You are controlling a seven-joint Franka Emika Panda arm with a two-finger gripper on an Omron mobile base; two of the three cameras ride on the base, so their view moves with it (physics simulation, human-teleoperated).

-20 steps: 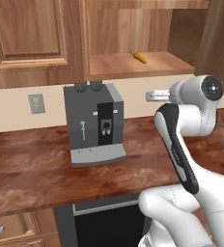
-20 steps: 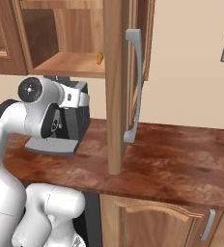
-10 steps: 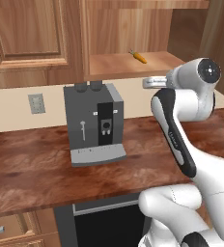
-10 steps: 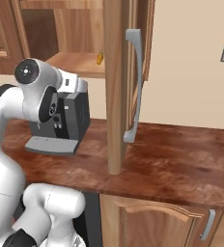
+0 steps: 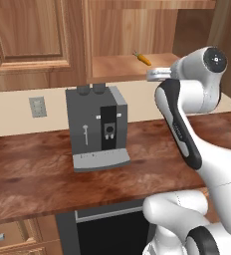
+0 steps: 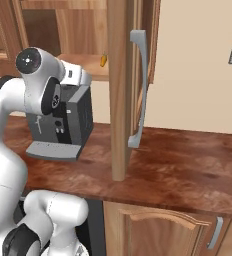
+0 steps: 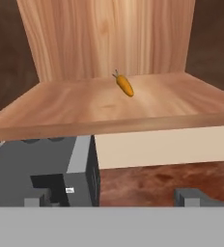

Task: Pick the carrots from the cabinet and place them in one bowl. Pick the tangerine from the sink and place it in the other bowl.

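One orange carrot (image 5: 143, 59) with a green top lies on the shelf of the open brown cabinet (image 5: 122, 67). In the hand view the carrot (image 7: 125, 85) rests mid-shelf, farther in than the shelf's front edge. My gripper (image 5: 151, 75) hangs in front of that edge, about level with it and just right of the carrot's line. It is open: its fingertips (image 7: 35, 201) stand wide apart with nothing between them. From the right side my gripper (image 6: 89, 78) sits just below and left of the carrot (image 6: 103, 60).
A dark grey coffee machine (image 5: 97, 127) stands on the brown counter (image 5: 33, 174) right under the shelf, below my hand. The cabinet's open door (image 6: 119, 90) with its silver handle (image 6: 138, 90) juts out on the right. A wall outlet (image 5: 37, 106) sits left of the machine.
My arm has lifted the hand from beside the coffee machine up to the level of the cabinet shelf. The jaws have stayed open. The carrot has not moved.
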